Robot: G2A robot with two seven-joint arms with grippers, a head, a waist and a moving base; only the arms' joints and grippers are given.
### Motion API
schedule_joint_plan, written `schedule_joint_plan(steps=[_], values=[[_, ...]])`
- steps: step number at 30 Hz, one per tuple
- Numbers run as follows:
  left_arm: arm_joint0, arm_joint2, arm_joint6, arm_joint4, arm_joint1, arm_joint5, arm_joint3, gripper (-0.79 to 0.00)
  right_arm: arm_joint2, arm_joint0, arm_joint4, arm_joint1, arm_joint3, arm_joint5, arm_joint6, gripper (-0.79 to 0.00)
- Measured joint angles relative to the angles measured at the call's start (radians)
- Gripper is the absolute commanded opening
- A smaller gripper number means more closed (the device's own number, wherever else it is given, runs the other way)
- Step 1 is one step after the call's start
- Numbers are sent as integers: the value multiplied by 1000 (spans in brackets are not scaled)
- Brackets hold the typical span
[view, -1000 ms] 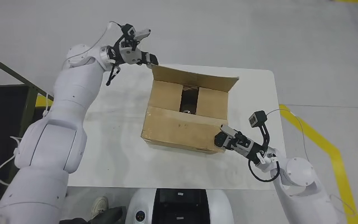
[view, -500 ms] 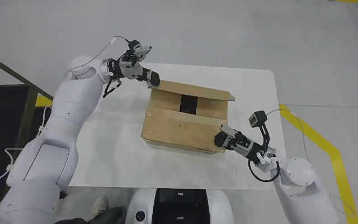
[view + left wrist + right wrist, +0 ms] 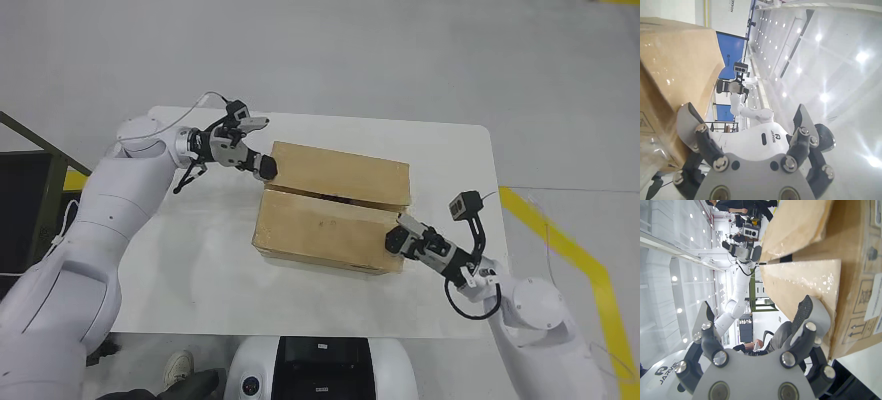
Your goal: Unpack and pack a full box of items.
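Note:
A brown cardboard box [image 3: 335,212] lies in the middle of the white table [image 3: 200,260], both top flaps folded nearly shut, the far one still tilted up a little, with a narrow gap between them. My left gripper [image 3: 262,167] sits at the box's far left corner, open, with one finger [image 3: 689,121] resting against the cardboard [image 3: 674,62]. My right gripper [image 3: 397,241] is at the near right corner, open too, and one finger [image 3: 806,311] touches the near flap's edge [image 3: 800,279]. Nothing is held between either pair of fingers. The box contents are hidden.
Bare tabletop lies left of the box and along the near edge. A dark rack [image 3: 30,180] stands off the table's left side, and yellow floor tape [image 3: 560,245] runs past the right side.
The far flap, raised a second ago, has gone most of the way down as my left gripper moved down and toward the box. The right gripper has barely shifted.

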Motion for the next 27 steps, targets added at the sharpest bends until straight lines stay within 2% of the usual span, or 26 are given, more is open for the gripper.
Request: schedule_joint_plan(steps=[12, 17, 22, 27], values=[[-23, 73, 0, -45, 35, -35, 17, 0, -28, 127, 44, -6, 90, 2, -46, 0], [-32, 97, 0, -66, 46, -48, 23, 0, -51, 161, 24, -8, 139, 46, -73, 0], [-55, 80, 0, -127, 65, -65, 49, 0, -53, 161, 24, -8, 160, 58, -85, 0], [-71, 35, 0, -179, 94, -86, 118, 0, -42, 155, 30, -6, 157, 59, -83, 0]])
